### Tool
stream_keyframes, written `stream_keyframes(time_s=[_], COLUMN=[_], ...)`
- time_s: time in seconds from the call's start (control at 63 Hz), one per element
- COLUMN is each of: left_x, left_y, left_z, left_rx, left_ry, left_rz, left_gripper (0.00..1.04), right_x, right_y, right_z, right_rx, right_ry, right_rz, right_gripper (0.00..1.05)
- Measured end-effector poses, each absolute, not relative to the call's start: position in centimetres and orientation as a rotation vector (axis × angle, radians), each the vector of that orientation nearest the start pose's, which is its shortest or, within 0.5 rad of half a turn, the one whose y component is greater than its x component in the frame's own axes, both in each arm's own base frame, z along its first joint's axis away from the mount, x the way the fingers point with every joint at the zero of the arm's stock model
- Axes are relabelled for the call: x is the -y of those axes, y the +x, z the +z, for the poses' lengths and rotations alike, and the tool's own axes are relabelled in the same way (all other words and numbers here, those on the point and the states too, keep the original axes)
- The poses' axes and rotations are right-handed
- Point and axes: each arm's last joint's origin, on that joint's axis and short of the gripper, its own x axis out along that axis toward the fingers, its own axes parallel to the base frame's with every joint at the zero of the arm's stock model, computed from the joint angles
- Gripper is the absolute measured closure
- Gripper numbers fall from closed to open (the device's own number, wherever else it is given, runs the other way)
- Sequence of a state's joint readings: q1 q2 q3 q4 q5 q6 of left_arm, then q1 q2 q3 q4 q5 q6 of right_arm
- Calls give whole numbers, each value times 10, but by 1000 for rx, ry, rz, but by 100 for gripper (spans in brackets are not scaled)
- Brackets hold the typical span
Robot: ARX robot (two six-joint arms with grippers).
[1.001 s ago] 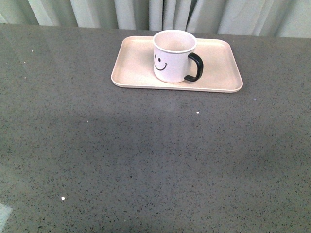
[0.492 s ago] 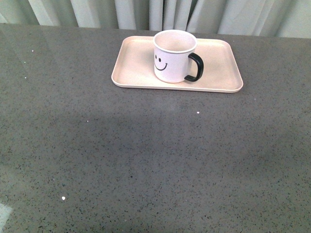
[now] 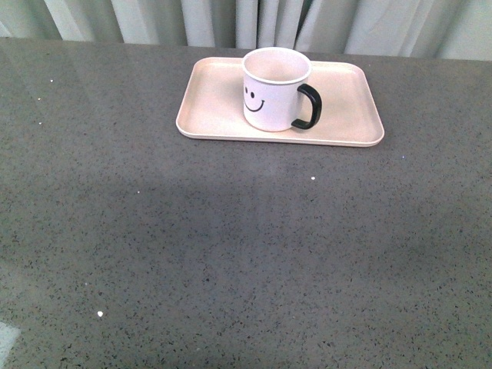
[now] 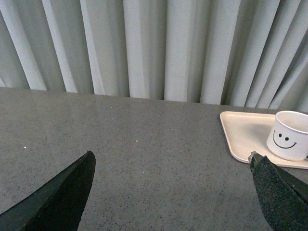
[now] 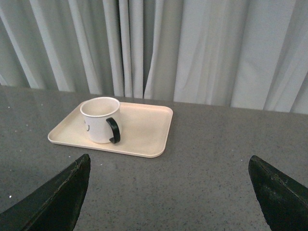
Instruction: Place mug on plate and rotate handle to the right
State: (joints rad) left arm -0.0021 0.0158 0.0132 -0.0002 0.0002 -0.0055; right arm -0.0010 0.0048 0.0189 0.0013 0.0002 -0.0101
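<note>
The white mug [image 3: 273, 91] with a black smiley face stands upright on the pale pink-beige plate [image 3: 215, 92] at the far middle of the table. Its black handle [image 3: 309, 107] points to the right in the front view. Neither arm shows in that view. In the left wrist view the mug [image 4: 289, 135] and plate [image 4: 243, 132] lie off to one side, and my left gripper [image 4: 171, 166] is open over bare table. From the right wrist the mug [image 5: 100, 120], handle [image 5: 113, 130] and plate [image 5: 144, 130] lie well ahead of my open right gripper [image 5: 168, 166], which holds nothing.
The grey speckled table [image 3: 231, 246] stretches from the plate to the near edge. Pale pleated curtains [image 3: 254, 19] hang right behind the table's far edge. A small white patch [image 3: 6, 338] lies at the near left corner.
</note>
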Motion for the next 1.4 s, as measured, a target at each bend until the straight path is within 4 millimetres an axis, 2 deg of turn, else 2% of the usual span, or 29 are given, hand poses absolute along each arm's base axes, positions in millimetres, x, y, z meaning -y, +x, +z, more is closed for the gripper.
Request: stream_keyframes(time_s=[0.302,0.397,0.445,0.588,0.715,0.762,0.937,1.207,1.398], left_x=[0,0,0,0,0,0,0,0,0], left_y=[98,98,98,98,98,98,98,98,98], left_z=[167,167,167,167,167,167,167,167,167], left_rx=[-3,-3,-3,-3,-3,-3,-3,-3,-3], left_ry=[-6,-5,-5,-5,-5,-5,-5,-5,-5], left_rz=[-2,-3,-3,-3,-3,-3,-3,-3,-3], left_gripper=[9,9,9,9,9,9,9,9,9], right_x=[0,2,8,18,16,11,-11,-34,-51], right_y=[97,105,129,200,255,287,360,431,461], right_z=[170,174,185,209,206,200,194,178,177], right_rx=[11,-412,-518,-514,-570,-611,-667,-769,-797], right_ry=[-11,-42,-42,-86,-79,-71,-47,-8,14], right_rz=[5,235,295,279,307,322,328,274,265], right_gripper=[9,9,9,9,9,9,9,9,9])
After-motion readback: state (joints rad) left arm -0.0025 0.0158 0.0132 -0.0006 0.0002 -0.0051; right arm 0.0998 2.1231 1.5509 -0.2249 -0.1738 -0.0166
